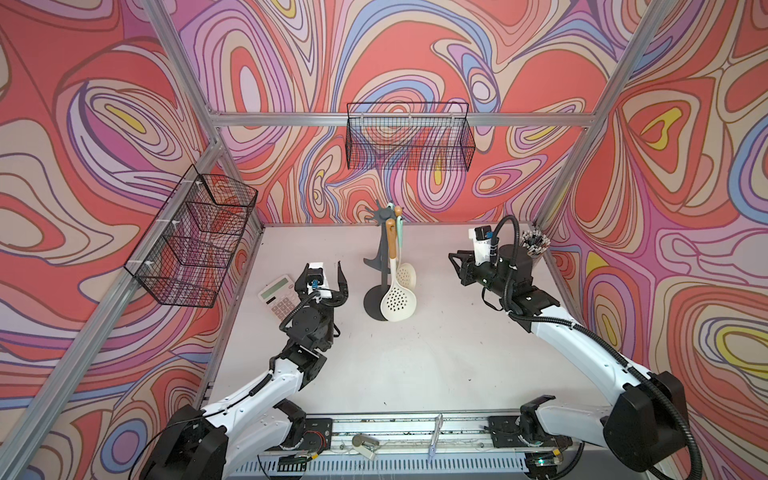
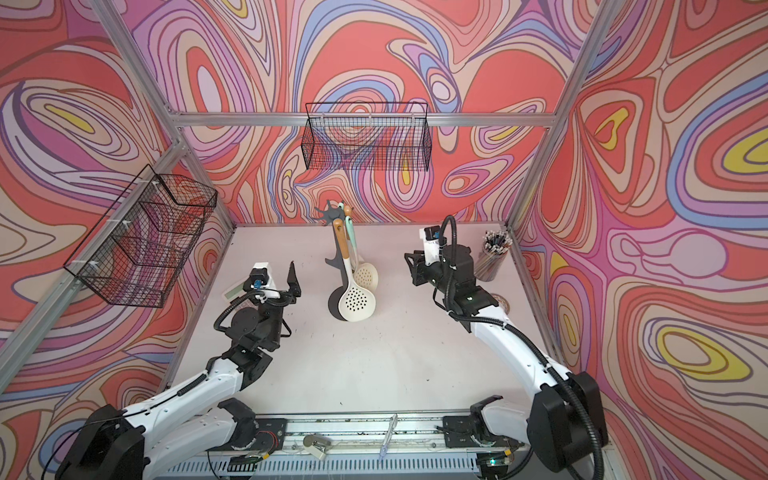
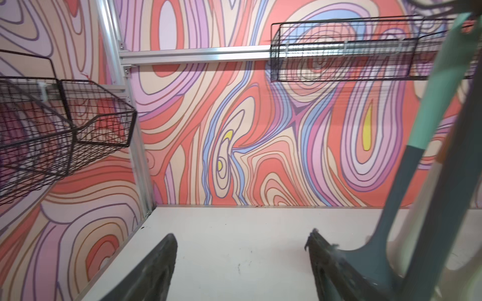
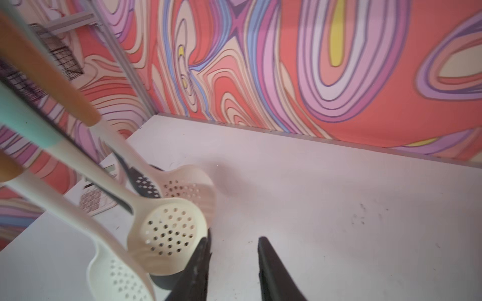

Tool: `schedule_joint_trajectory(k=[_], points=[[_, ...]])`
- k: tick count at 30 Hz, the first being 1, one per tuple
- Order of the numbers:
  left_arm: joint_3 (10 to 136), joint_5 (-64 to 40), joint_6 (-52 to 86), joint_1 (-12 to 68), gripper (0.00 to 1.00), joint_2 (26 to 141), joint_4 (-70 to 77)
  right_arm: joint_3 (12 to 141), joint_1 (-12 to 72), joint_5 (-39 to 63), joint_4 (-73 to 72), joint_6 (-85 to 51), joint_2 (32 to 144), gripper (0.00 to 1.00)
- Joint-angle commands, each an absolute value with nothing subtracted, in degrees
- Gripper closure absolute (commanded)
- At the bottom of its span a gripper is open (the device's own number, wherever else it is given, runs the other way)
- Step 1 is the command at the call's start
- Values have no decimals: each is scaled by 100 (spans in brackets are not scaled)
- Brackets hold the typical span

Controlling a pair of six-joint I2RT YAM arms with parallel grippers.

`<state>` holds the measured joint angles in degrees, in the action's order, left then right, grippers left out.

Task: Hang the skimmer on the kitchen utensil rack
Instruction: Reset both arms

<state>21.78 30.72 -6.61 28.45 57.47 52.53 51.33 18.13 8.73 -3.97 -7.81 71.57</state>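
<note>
Your skimmer [image 1: 395, 297] hangs on the kitchen utensil rack [image 1: 377, 216], so you look done. Both empty: left end effector [image 3: 241, 234] wide, right end effector [image 4: 234, 238] narrow.

Left arm: the white-and-black left arm [image 1: 257, 382] is reaching forward, its wrist angling upward.
Left gripper: the black left gripper [image 1: 343, 286] is spreading its fingers [image 3: 159, 263] wide, gripping nothing.
Right arm: the white-and-black right arm [image 1: 582, 345] is stretching forward.
Right gripper: the black right gripper [image 1: 457, 268] is pointing inward, its fingers [image 4: 273, 271] standing slightly parted and empty.
</note>
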Motion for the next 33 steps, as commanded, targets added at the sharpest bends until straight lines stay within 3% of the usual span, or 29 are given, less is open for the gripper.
schedule_joint_trajectory(k=[1,9,19,29,33], points=[[2127,3048,-622,2591,16,5841,4891,5037,1749,-322,-949,-950,7341,61],[2068,2366,-99,1405,9,6361,4486,4540,1695,-1738,-1995,-968,8031,43],[1623,1603,110,725,7,6490,4223,3958,1512,-1916,-2803,-762,8511,42],[1592,1101,191,223,0,8813,6201,3580,1440,-2062,-3363,-389,8489,41],[1998,1055,271,176,0,8791,5337,3474,1268,-2375,-3351,-325,8518,41]])
